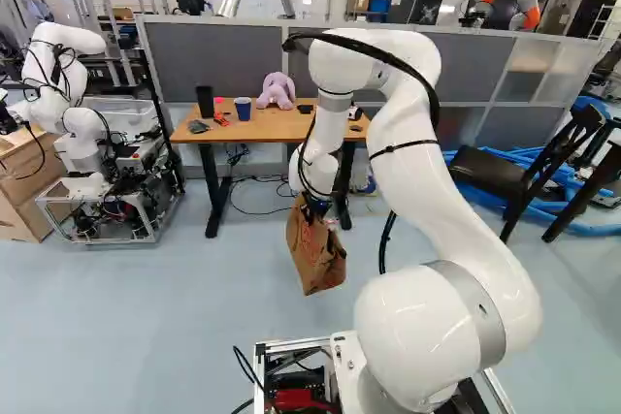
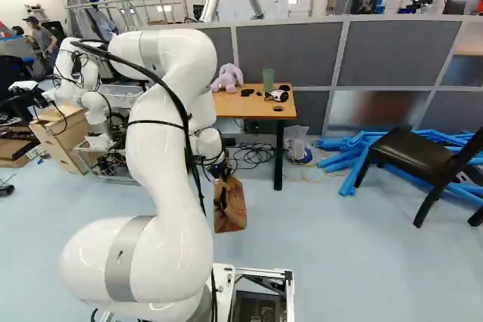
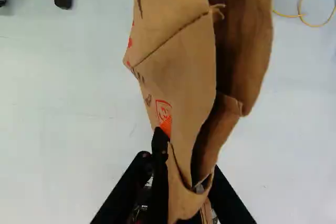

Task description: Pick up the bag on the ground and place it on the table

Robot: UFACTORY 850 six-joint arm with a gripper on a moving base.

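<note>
The brown paper bag (image 3: 181, 66) hangs tilted above the pale blue floor (image 1: 146, 327), pinched near its rim, presumably so its body dangles free and can be set down. It lies between the black fingers (image 3: 227, 198), drawn in on the paper and partly hidden by it, with most of it ahead of them. Beyond is the brown wooden tabletop (image 1: 209, 133), bearing a purple plush toy (image 1: 277, 91); reaching it likely needs more height.

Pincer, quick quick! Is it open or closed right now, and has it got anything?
Pincer: closed, holding the brown bag by its top.
</note>
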